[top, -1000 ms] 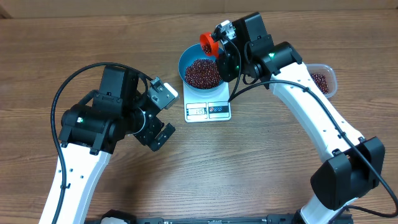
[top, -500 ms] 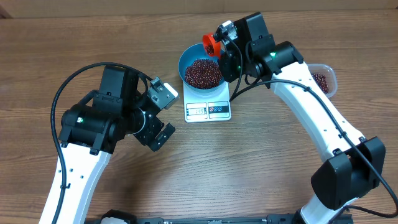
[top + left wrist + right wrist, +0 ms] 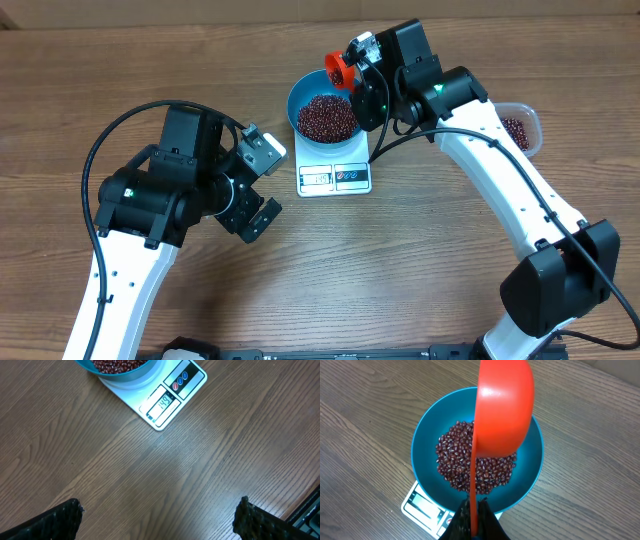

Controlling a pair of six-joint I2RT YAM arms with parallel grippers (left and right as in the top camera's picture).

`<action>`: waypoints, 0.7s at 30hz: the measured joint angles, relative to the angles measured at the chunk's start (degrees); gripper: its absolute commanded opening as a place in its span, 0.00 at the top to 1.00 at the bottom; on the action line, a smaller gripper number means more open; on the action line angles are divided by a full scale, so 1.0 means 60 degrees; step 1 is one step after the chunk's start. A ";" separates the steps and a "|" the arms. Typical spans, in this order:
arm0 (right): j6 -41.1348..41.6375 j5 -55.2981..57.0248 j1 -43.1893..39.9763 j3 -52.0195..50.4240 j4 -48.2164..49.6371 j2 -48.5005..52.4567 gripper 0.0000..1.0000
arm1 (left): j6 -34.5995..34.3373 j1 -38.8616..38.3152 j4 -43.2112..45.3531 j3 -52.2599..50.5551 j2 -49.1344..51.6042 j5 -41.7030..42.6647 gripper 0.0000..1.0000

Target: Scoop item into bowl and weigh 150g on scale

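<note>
The blue bowl (image 3: 322, 118) (image 3: 530, 480) sits on the white scale (image 3: 334, 178) (image 3: 172, 400) and holds a heap of dark red-brown beans (image 3: 326, 117) (image 3: 457, 455). My right gripper (image 3: 362, 62) (image 3: 475, 510) is shut on the thin handle of an orange-red scoop (image 3: 338, 69) (image 3: 502, 407), whose cup is turned on its side over the bowl's far rim. My left gripper (image 3: 262, 185) (image 3: 159, 517) hangs open over bare wood, left of the scale, with nothing between its fingers (image 3: 55, 522).
A clear plastic container (image 3: 520, 128) with more beans stands at the right, partly behind the right arm. The table's far edge runs along the top of the overhead view.
The scoop has barely moved over the bowl's rim since a second ago. The left arm has stayed put.
</note>
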 measured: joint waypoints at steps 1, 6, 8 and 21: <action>-0.0025 0.0011 0.0000 0.0000 0.0018 0.0000 0.96 | 0.0000 0.0000 -0.0004 0.0000 0.0000 0.0000 0.00; -0.0025 0.0040 0.0000 0.0000 -0.0029 0.0000 0.96 | 0.0000 0.0000 -0.0004 0.0000 0.0000 0.0000 0.00; -0.0022 0.0033 0.0007 0.0000 -0.0102 0.0000 0.96 | 0.0000 0.0000 -0.0004 0.0000 0.0000 0.0000 0.00; -0.0149 -0.0004 0.0011 0.0000 -0.0178 0.0000 0.96 | 0.0000 0.0000 -0.0004 0.0000 0.0000 0.0000 0.00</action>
